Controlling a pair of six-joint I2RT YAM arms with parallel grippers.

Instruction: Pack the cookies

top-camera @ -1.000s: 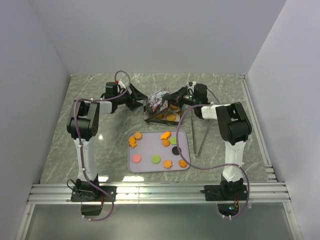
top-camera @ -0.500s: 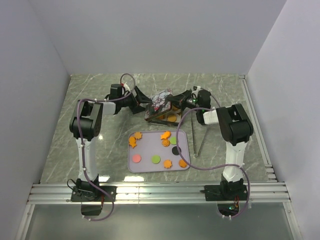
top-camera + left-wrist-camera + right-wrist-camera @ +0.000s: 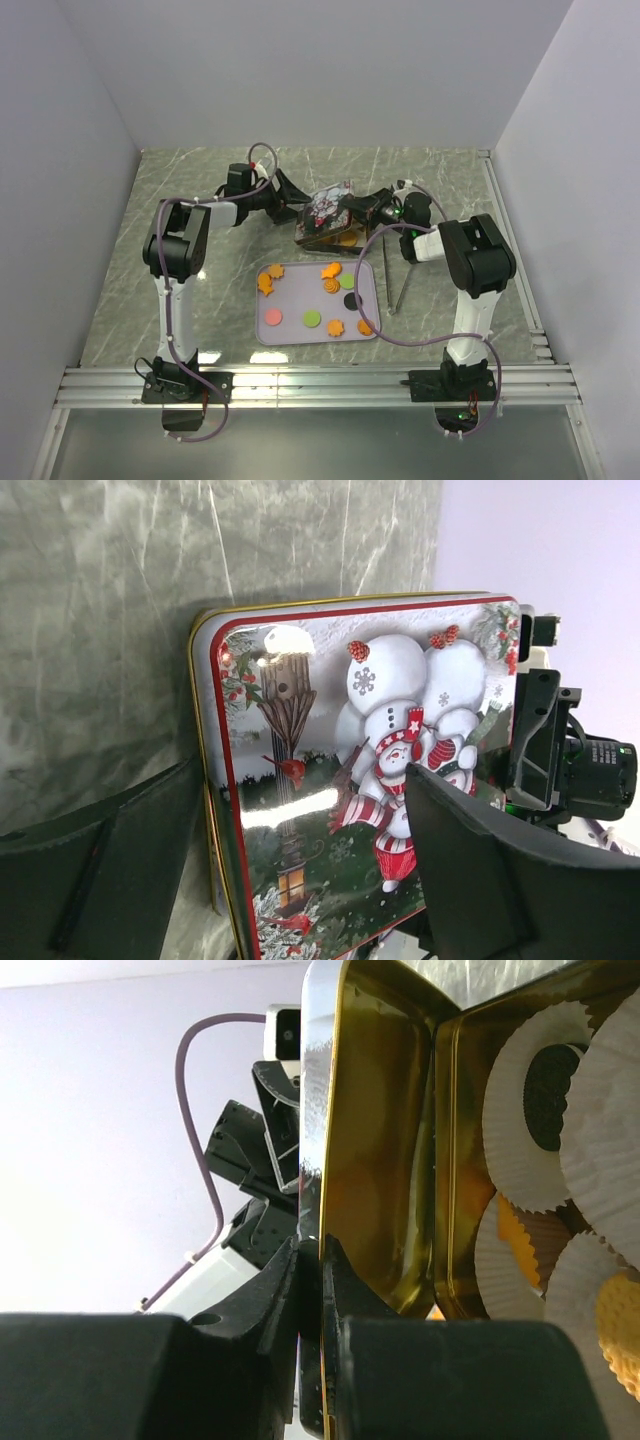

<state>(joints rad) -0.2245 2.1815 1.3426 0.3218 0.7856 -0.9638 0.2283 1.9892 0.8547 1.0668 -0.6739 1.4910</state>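
So in the top view, most of the cookies (image 3: 311, 318) are sitting loose on the pale tray (image 3: 296, 298) at lower centre. We count a bunch of orange ones plus two green, one pink and one black, all spread out and not stacked. Just above the tray, toward the back of the marble table (image 3: 190, 290), there's the tin (image 3: 328, 238) with its snowman lid (image 3: 325, 205) tipped up, and a bit of orange shows inside it.

The right gripper (image 3: 350, 207) comes in from the right and has its fingers pinched tight on the edge of the lid. From the right wrist camera it's really clear: the gripper (image 3: 320, 1250) has the thin rim of the lid (image 3: 375, 1140) clamped at bottom centre, with the gold inside facing us. To the right of that is the open tin (image 3: 460, 1180), with white paper cups (image 3: 520, 1070) in it. One cup holds a black cookie (image 3: 552, 1100), and lower down there are orange and yellow ones.

The left gripper (image 3: 292, 205) is on the left side of the lid. In its wrist view the gripper (image 3: 300, 775) is spread wide, one finger at lower left, the other at lower right, with the painted face of the lid (image 3: 380, 760) filling the space between them. We can't tell if either finger actually touches it.

A thin metal tool (image 3: 395, 280) lies on the table right of the tray.
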